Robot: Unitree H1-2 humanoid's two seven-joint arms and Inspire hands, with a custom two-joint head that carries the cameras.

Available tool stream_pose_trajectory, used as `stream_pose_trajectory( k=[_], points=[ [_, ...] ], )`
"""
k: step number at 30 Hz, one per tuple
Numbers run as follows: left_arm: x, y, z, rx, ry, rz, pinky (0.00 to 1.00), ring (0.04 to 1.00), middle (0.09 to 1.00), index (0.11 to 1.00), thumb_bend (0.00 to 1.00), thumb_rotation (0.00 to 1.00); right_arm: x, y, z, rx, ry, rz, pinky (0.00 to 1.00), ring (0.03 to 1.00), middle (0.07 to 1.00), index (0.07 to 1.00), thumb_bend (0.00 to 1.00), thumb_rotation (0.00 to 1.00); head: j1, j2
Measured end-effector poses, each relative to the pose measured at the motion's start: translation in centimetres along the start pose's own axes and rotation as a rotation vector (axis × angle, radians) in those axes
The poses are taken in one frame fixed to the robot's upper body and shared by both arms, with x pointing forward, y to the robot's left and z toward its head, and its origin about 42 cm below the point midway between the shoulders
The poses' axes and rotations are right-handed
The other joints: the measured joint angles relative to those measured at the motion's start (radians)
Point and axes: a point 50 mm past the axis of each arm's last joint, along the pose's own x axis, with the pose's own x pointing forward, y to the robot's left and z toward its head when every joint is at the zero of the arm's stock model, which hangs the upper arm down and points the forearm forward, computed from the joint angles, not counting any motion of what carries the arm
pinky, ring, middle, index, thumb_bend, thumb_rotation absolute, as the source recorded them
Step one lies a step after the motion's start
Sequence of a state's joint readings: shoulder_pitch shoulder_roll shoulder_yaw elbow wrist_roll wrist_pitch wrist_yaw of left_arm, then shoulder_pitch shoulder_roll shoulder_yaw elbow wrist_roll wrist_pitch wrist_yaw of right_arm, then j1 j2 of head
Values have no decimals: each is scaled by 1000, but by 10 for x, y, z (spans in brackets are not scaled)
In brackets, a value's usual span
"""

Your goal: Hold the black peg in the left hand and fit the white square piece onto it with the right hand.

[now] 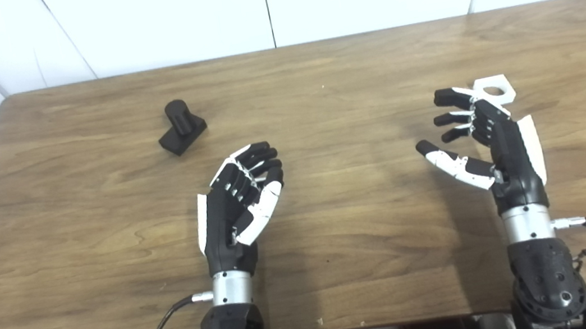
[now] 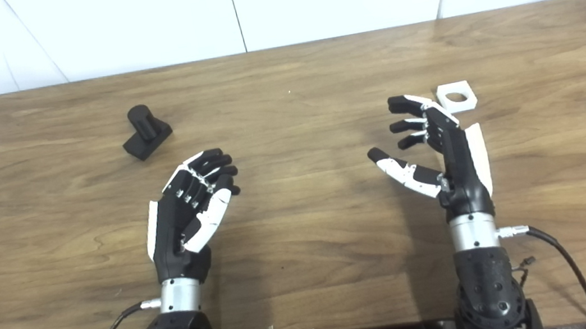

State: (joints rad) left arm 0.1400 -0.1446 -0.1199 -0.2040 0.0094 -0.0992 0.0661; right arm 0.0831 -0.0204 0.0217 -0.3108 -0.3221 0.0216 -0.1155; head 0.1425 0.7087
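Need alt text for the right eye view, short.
Two robot hands hover empty over a wooden table, the left hand loosely curled and the right hand open. A black peg lies far left, untouched; a white square piece with a round hole lies just beyond the right hand.

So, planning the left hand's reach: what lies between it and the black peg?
Nothing: only bare wooden table separates the left hand from the black peg, clearest in the right eye view.
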Motion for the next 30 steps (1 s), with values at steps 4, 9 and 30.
stream_pose_trajectory(
  k=[4,9,30],
  points=[
    [0,-3,-2,18,3,-7,499,636,667,642,439,188,0,-2,-1,3,3,-4,526,645,737,722,534,0,141,-38],
    [-1,-8,-6,40,-2,-12,516,641,666,640,413,160,-1,-8,-12,20,15,-15,524,651,744,731,505,0,264,-81],
    [5,-11,-7,54,-70,2,538,643,672,643,502,221,0,-20,-9,-13,35,-32,465,597,706,687,518,0,322,-107]
  ],
)
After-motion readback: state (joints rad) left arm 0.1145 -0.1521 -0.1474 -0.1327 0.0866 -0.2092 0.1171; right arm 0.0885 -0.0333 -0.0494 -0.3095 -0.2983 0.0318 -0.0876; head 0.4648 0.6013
